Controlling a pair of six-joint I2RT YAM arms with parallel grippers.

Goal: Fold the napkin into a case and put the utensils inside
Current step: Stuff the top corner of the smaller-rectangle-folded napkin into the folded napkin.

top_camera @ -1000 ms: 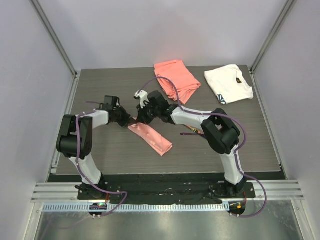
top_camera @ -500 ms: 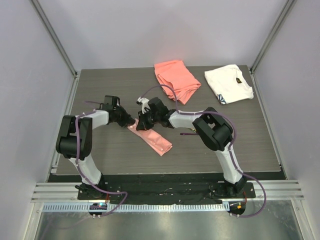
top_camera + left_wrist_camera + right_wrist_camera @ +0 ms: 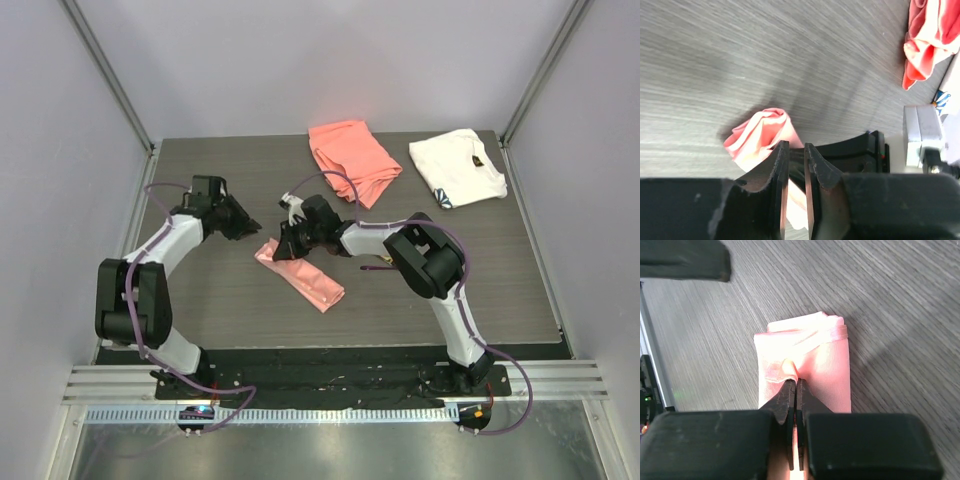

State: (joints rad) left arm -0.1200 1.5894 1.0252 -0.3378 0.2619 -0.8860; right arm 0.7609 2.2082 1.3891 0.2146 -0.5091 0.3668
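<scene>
Pinching the case (image 3: 812, 352), the right claw (image 3: 795, 383) sits directly over it.

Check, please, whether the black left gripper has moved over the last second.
Yes. The left gripper has backed off leftward and up the grey wood-grain table, leaving the end of the glossy pale-pink folded cloth case.

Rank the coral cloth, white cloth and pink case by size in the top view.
Largest: coral cloth and white cloth, about alike, can't rank them.
Smallest: pink case.
</scene>
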